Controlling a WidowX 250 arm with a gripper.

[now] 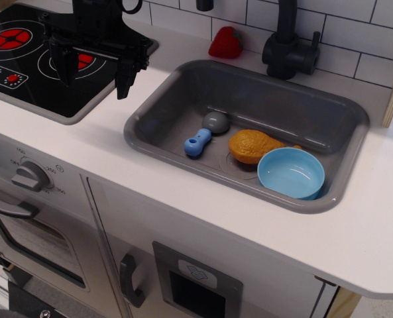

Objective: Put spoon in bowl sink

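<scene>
Oven door (40, 248) and dial (30, 175) fill the near front of the toy kitchen, below the white desk (262, 225). Up at the back left, the black jaws (95, 74) hang wide apart over the stove (24, 53), holding nothing. Right of the jaws and nearer the camera sits the grey sink (150, 126). Inside it the spoon (205, 133) lies flat on the floor, grey head pointing away, blue handle toward the front, well apart from the jaws. Further right lies an orange chicken leg (254, 145), touching the light-blue bowl (291, 173), which sits empty in the sink's right front corner. Behind the sink stand a black faucet (285, 46) and a red strawberry (226, 43).
</scene>
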